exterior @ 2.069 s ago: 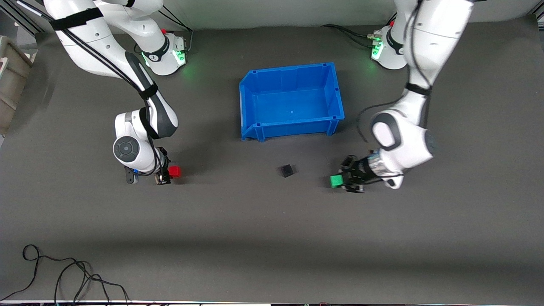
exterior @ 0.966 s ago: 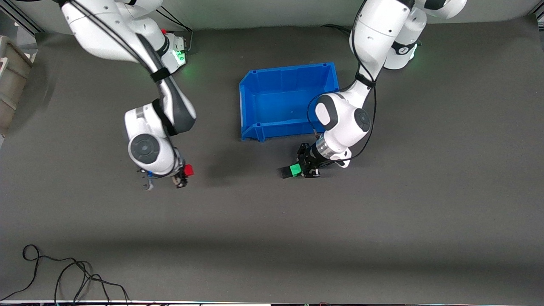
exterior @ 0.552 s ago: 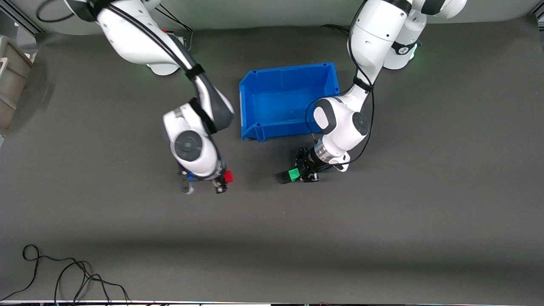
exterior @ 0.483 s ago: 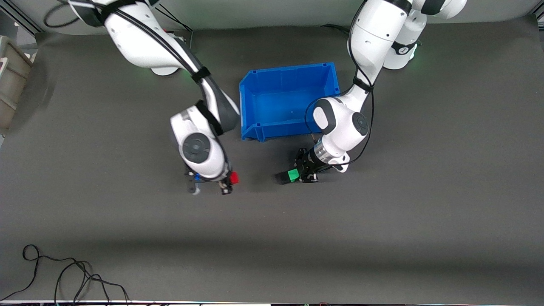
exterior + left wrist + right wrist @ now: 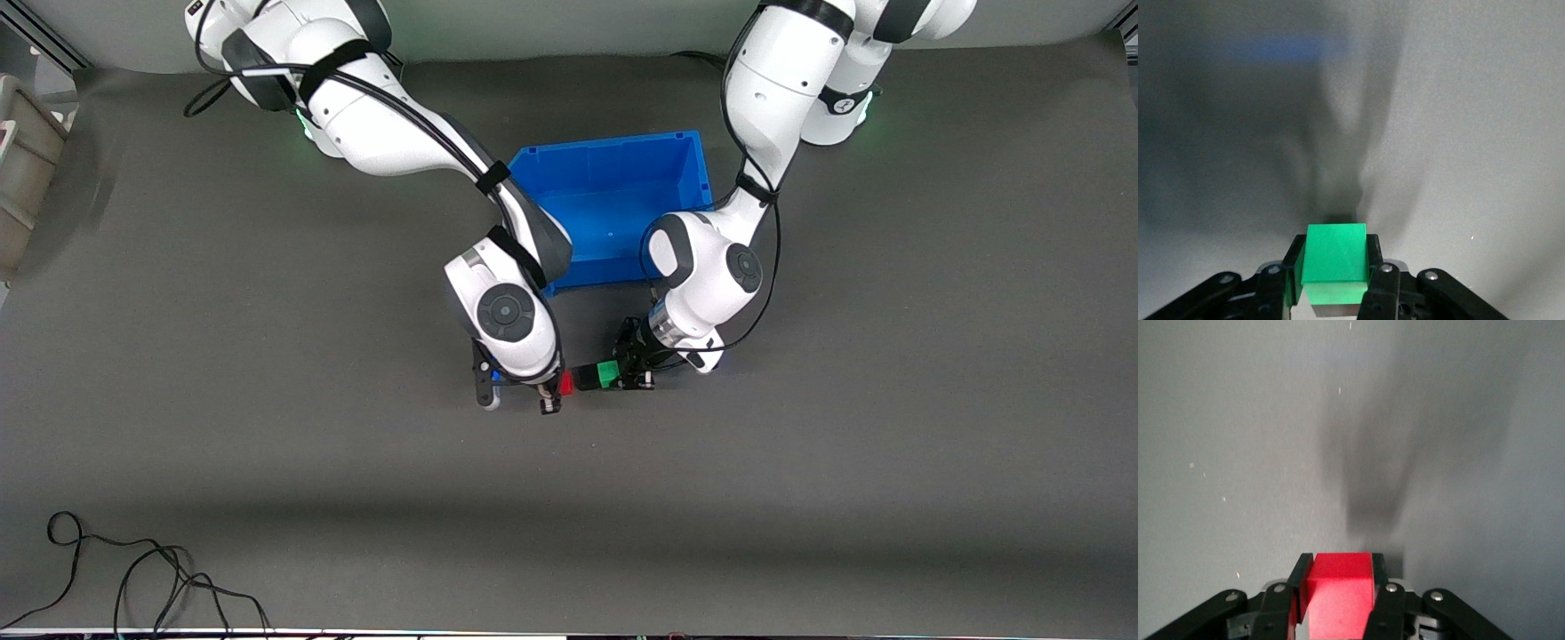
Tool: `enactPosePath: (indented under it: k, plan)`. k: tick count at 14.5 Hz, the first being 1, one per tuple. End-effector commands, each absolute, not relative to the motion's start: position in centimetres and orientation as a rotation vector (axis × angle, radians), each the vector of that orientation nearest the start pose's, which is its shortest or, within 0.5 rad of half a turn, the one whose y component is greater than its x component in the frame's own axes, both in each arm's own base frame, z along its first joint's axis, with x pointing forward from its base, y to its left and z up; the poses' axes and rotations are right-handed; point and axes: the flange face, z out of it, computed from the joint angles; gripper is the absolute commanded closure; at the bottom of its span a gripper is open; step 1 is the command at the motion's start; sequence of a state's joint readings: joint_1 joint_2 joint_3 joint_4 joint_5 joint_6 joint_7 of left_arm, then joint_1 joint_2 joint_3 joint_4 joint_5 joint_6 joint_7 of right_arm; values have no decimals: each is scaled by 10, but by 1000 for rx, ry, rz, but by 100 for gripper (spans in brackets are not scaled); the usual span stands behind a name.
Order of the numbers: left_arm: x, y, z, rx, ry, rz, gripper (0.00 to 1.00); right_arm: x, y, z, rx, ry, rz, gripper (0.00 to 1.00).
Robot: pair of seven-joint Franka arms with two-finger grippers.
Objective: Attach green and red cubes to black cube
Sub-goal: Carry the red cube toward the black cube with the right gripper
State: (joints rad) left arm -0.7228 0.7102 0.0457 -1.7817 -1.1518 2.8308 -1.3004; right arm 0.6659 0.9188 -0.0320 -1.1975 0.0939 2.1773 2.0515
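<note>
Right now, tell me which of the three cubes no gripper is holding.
The black cube. It sits between the other two: the red cube is clamped in the right gripper, the green cube in the left gripper.

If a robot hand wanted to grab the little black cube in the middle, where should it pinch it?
Probably from straight above, pinching the small matte black cube by the two faces that look toward and away from the front camera. Its other two sides seem taken: the bright red cube in the right gripper sits beside one, the bright green cube in the left gripper beside the other.
</note>
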Motion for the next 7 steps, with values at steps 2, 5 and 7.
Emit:
enactPosePath:
  k: [2, 5, 7]
  plan:
    - [547, -385, 177, 1779, 1895, -321, 82, 615, 464, 204, -2260, 2088, 88, 83]
    - [549, -385, 182, 1777, 1892, -362, 81, 616, 465, 195, -2243, 2080, 83, 83]
    - [549, -385, 180, 1778, 1895, -361, 81, 615, 468, 197, -2237, 2076, 91, 83]
